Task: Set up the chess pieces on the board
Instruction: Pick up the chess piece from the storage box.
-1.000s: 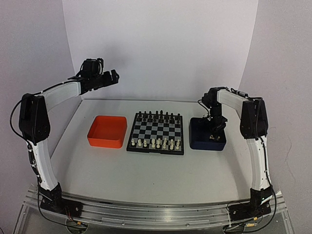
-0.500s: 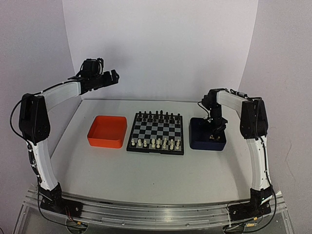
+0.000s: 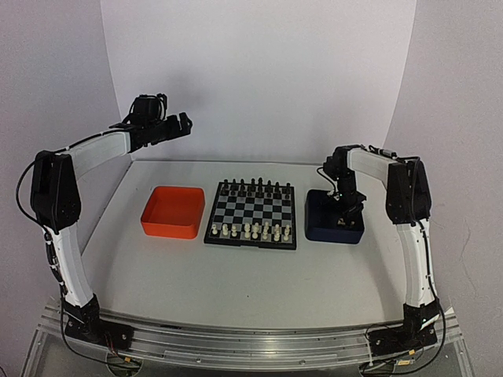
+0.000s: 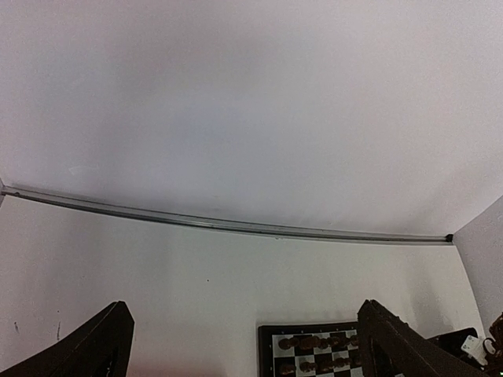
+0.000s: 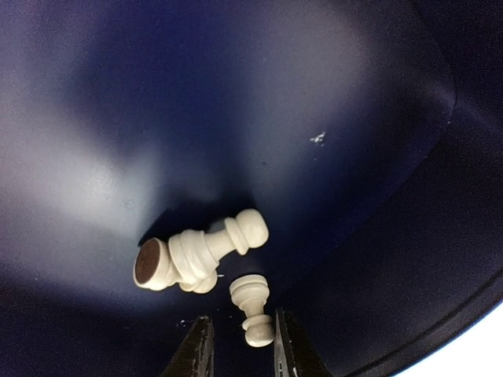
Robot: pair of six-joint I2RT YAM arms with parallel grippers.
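surface [image 3: 236,275]: orange tray [image 3: 169,228] on the left, board [image 3: 253,209] in the middle, blue tray [image 3: 326,233] on the right.
board: black pieces [image 3: 255,187] along the far edge. White pieces [image 3: 251,230] fill most of the near two rows, too small to count from up top.
blue tray: the right jaws are down inside it, so that's where the leftover white pieces are.
left jaws: spread wide, parked high over the far left corner, well away from everything.
right jaws: only narrowly apart, one on each side of the pawn. I'd say not pinching it yet, there's a sliver of gap on one side.
bigger piece [image 5: 196,251]: lying on its side just beside the pawn, brown base showing. Don't nudge it.
pawn [image 5: 253,310]: looks tipped over, close to the tray wall. I'd centre it between the jaws first, squeeze gently on the body, then lift straight up to clear the wall before heading to the board.
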